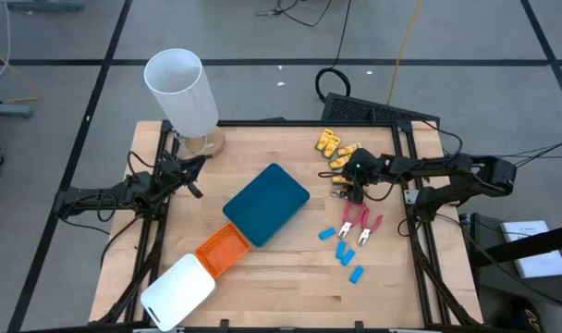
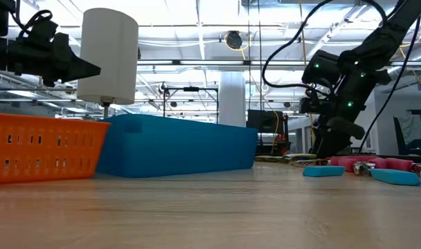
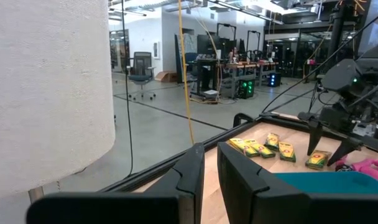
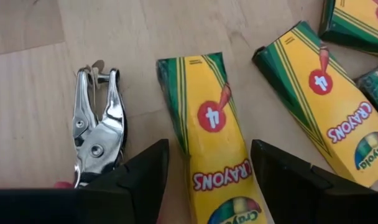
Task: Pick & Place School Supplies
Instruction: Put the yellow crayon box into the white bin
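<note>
Between the right gripper's [image 4: 204, 180] spread fingers lies a yellow-green cardboard crayon box [image 4: 207, 124], ungrasped, a silver metal hole punch [image 4: 99, 127] just beside it and more boxes [image 1: 335, 143] near. Farther across the pale wooden table [image 1: 290, 268], past the teal rectangular tray [image 1: 267, 203], the clenched left gripper [image 1: 190, 176] waits by the tall white cylinder [image 1: 181, 88]; an open workshop lies beyond.

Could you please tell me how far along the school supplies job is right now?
Nothing looks placed yet: the crayon boxes, blue pieces and pink punches all lie on the table, outside the trays. In hand: the right hand straddles one crayon box, fingers open. The left hand waits shut near the white cylinder. All supplies remain.
</note>
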Robot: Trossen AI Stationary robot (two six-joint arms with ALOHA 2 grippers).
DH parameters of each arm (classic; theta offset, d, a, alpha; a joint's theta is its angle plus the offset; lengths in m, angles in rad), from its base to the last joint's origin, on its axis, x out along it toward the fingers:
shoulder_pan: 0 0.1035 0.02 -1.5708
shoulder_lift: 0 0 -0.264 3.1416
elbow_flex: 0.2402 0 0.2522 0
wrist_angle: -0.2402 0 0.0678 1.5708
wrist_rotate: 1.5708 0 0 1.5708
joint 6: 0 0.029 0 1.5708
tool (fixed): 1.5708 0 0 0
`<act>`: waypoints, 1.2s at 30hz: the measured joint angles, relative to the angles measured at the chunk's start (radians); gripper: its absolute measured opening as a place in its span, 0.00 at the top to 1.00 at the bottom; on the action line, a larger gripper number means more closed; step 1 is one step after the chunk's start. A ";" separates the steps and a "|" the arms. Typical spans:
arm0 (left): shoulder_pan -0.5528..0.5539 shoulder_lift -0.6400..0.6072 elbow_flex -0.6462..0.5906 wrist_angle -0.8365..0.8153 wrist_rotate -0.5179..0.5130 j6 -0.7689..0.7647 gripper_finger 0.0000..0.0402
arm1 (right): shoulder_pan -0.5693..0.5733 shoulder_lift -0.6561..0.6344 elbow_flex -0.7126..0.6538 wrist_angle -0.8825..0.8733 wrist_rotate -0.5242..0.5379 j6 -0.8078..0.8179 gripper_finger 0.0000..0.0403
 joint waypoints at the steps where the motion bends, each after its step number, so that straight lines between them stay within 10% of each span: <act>1: 0.000 0.000 0.000 0.000 0.000 0.000 0.88 | 0.000 0.005 0.000 0.000 -0.001 0.000 0.46; 36: 0.000 0.000 0.000 0.000 0.000 0.000 0.88 | 0.059 -0.159 -0.006 0.287 -0.004 -0.013 0.72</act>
